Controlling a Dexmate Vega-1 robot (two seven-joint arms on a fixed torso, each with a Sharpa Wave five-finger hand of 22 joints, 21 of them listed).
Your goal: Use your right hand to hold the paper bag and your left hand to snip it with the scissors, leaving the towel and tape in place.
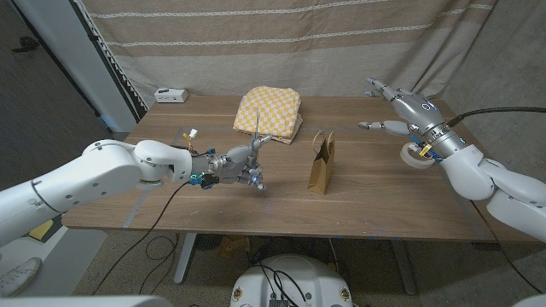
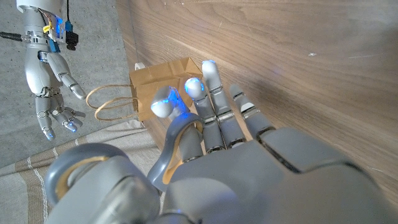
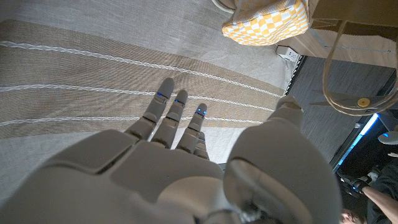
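The left hand is gripping the scissors, blades pointing up, just left of the paper bag standing mid-table. The right hand is hovering open above the right edge, near the tape. It should be closing on the bag's handles before any snip, avoiding the towel at the far edge.

No readable text, label, brand, number or sign in any view. The paper bag shows plain brown faces. The small white box, well behind the bag at the table's far corner, is too small to read.
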